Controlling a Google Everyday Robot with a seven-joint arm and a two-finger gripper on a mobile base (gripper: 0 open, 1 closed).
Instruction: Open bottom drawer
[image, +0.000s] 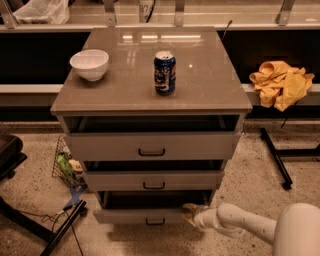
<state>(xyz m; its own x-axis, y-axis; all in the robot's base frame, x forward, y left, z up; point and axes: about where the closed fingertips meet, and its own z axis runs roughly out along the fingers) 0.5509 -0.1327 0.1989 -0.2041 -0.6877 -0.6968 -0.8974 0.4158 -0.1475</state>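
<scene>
Grey-beige cabinet seen from above and in front, three drawers stacked, each one standing partly out. Bottom drawer (135, 216) lowest, just above the speckled floor, its front drawn forward with a dark gap behind it; small black handle (155, 221) at the middle of the front.

Claw (190, 212) low at the right end of that front, touching or nearly touching the corner, well to the side of the handle, on a white arm (240, 225) reaching in from the lower right. Clenched or released — cannot tell.

Likely trouble from here:
- Pulling at one corner instead of the handle: drawer skewed on its runners and jammed.
- Weak hold on a plain edge: claw sliding off, drawer left only part open.
- Working so near the floor: arm scraping the ground.
- A hard tug jolting the cabinet: upright can (164, 73) on the surface (210, 75) tipped over.

Containers:
- White bowl (89, 64) on the surface, left of the can, well apart from it — nothing visible inside.
- Middle drawer (152, 180) and top drawer (150, 146): insides in shadow, contents hidden; same for the bottom drawer.
- Wire basket (67, 167) on the floor at the cabinet's left, something green inside.
</scene>
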